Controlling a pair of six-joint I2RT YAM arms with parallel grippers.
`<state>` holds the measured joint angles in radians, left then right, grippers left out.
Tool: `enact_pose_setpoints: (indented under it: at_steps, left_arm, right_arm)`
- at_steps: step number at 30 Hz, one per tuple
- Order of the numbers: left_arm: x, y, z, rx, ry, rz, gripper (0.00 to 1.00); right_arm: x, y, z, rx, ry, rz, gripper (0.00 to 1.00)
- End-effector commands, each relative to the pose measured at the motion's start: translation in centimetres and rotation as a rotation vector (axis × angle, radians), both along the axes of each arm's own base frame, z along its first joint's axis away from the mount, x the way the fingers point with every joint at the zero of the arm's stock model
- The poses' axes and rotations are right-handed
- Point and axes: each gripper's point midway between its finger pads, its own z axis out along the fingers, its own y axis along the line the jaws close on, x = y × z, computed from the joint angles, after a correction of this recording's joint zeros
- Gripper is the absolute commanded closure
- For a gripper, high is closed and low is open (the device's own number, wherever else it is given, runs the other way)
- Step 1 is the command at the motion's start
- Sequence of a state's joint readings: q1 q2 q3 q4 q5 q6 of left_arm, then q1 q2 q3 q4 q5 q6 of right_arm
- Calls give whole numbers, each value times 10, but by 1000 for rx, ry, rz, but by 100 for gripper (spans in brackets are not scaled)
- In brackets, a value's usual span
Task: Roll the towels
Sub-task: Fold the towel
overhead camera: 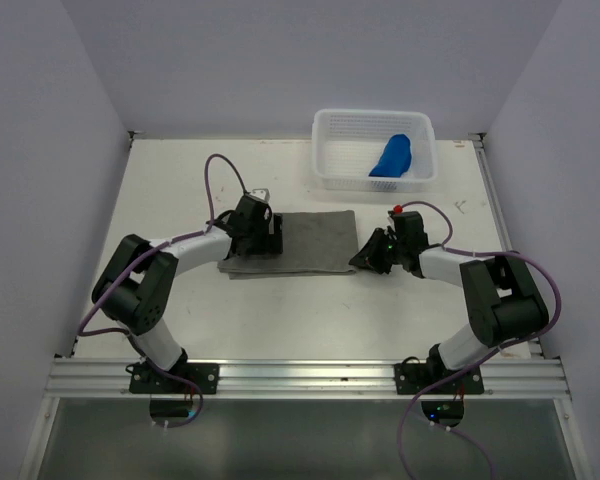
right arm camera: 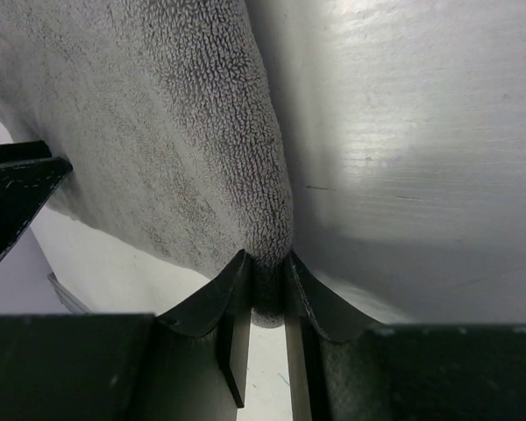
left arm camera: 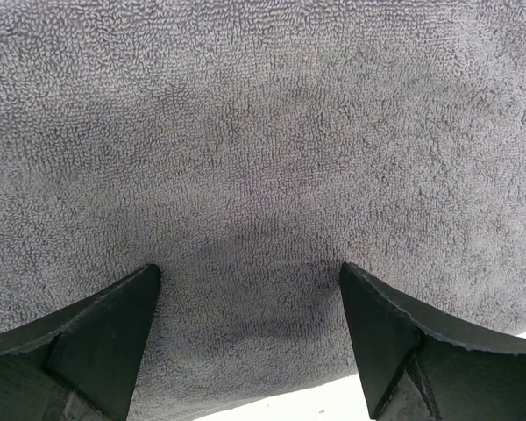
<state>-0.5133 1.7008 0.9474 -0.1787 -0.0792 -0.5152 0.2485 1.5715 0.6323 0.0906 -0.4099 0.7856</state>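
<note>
The table (overhead camera: 180, 180) lies open far left; the basket (overhead camera: 350, 181) blocks the back right of centre, grey towel (overhead camera: 308, 240) covers the middle.

left arm (overhead camera: 145, 285) reaches from the lower left toward centre, left gripper (left arm camera: 250, 294) pointing down, jaws wide apart. right arm (overhead camera: 495, 295) folds in from the lower right, right gripper (right arm camera: 265, 274) low, jaws pinched nearly together.

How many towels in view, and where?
2. The grey towel lies flat mid-table, right edge pinched in the right gripper; the blue towel sits in the white basket, at the back right of centre. None seems hidden.
</note>
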Motion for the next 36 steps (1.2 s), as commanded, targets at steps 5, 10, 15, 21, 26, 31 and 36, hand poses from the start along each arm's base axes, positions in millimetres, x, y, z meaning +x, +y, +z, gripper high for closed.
enact_pose_setpoints:
  at_steps: [5, 10, 15, 21, 26, 31, 36]
  left_arm:
    - [-44, 22, -14, 92, 91, 53, 11]
    - [-73, 39, -20, 118, 113, 112, 11]
    - [-85, 41, -19, 119, 112, 117, 11]
    - [-49, 21, 43, 86, -16, 105, 8]
    - [-17, 4, 98, 75, -116, 85, 6]
    - [7, -26, 120, 25, -152, 45, 7]
    - [18, -82, 123, 99, -154, -12, 12]
  right_arm:
    - [-19, 5, -6, -50, 2, 39, 80]
    - [-40, 4, -6, -65, 10, 58, 80]
    - [-50, 6, 2, -91, -10, 89, 76]
    - [-40, 9, 29, -85, -63, 89, 47]
    - [-42, 7, 37, -71, -72, 56, 42]
    - [-43, 12, 34, -19, -70, 41, 49]
    - [-50, 15, 18, 28, -46, 14, 57]
